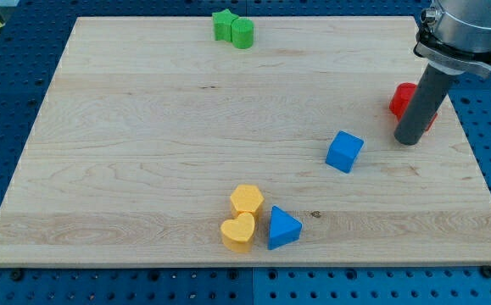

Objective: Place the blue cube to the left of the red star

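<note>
My arm enters from the view's top right corner, where only its grey metal collar with a dark clamp ring shows; everything above that is cut off by the edge. Below the collar my end effector, a straight dark rod, hangs nearly upright, leaning slightly so its lower end sits toward the view's left of the collar. My tip point(407, 141) rests down at the surface point(143, 169), at the view's lower left edge of the red star point(401, 99), right against or just beside it; the rod hides part of that block.
</note>
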`<state>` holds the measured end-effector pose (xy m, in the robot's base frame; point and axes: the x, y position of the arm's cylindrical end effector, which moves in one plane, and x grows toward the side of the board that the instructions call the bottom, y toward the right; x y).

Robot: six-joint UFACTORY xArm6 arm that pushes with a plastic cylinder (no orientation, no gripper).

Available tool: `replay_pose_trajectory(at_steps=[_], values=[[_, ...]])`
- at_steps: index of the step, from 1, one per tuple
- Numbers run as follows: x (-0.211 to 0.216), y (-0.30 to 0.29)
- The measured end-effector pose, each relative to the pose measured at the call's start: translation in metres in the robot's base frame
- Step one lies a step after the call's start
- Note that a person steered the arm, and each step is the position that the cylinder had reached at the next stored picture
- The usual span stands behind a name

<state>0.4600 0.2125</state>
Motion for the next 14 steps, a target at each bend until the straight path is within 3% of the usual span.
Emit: replay_pose_trajectory(at_steps=[3,6,10,14], values=[[0.024,-0.001],[0.087,-0.080],[0.020,-0.104],[-0.014,-0.062]])
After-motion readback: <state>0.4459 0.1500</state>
